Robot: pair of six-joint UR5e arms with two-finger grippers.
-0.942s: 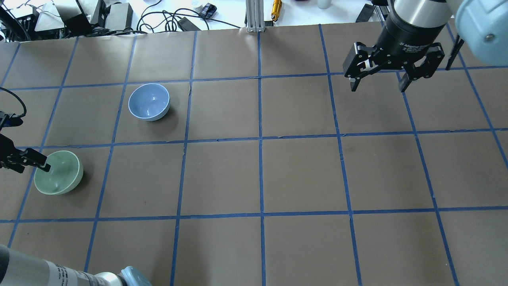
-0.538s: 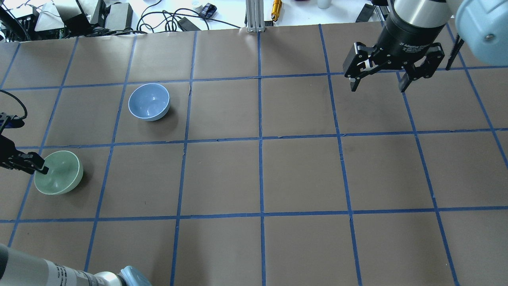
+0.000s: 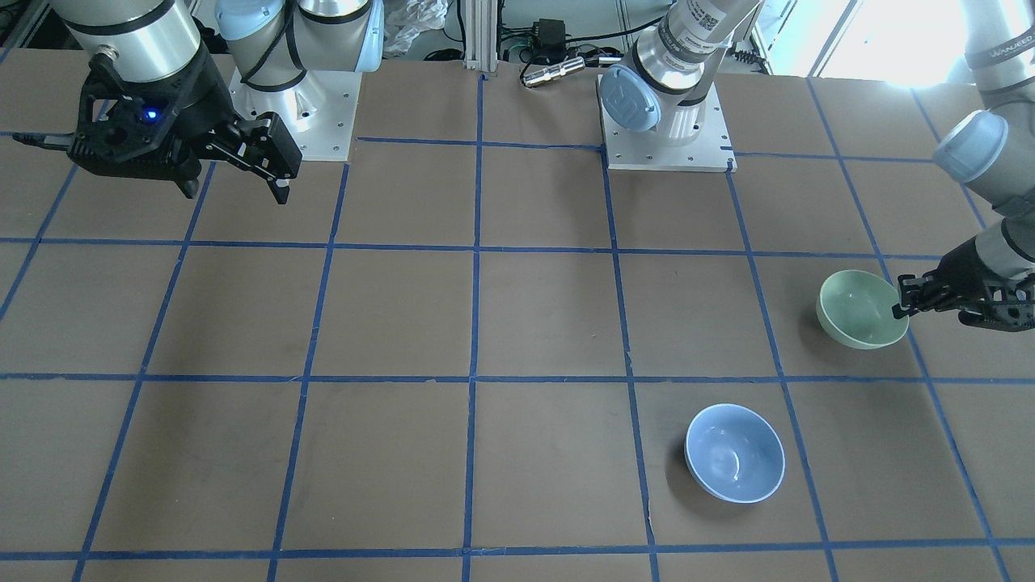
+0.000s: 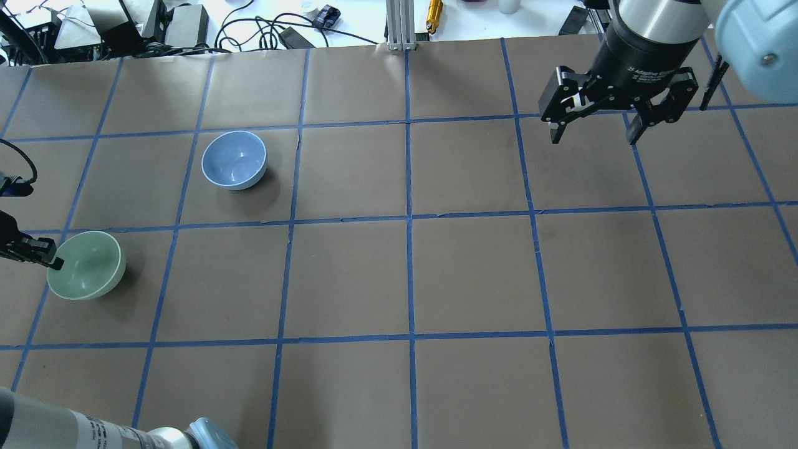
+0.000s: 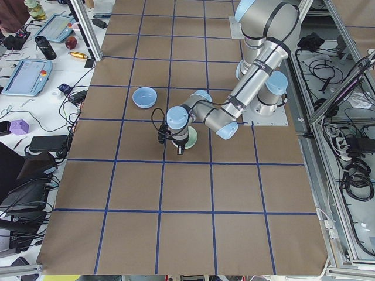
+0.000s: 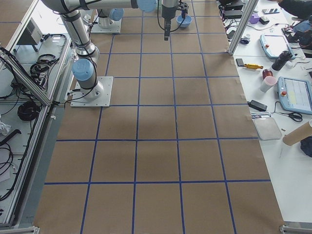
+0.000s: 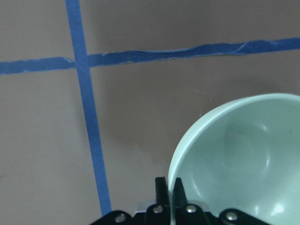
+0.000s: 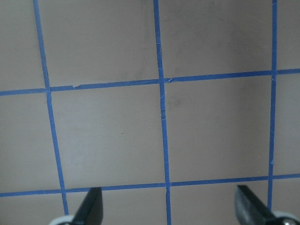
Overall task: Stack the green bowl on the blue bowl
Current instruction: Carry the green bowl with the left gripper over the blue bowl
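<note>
Green bowl [image 4: 87, 266] well in from the brown surface's edges, rim pinched by the left gripper [image 4: 53, 262], one finger inside. Blue bowl [image 4: 234, 159] stands apart. Right gripper [image 4: 593, 138] hangs spread wide.

We see the green bowl [image 4: 87, 267] at the far left of the overhead frame, mid-height. It's pale mint, glossy, mouth up, and its left rim is pinched by the left gripper [image 4: 55, 264]. We've got the blue bowl [image 4: 234, 159] up and to the right, well apart. It's pale sky-blue with a thin lighter rim, upright.
</note>
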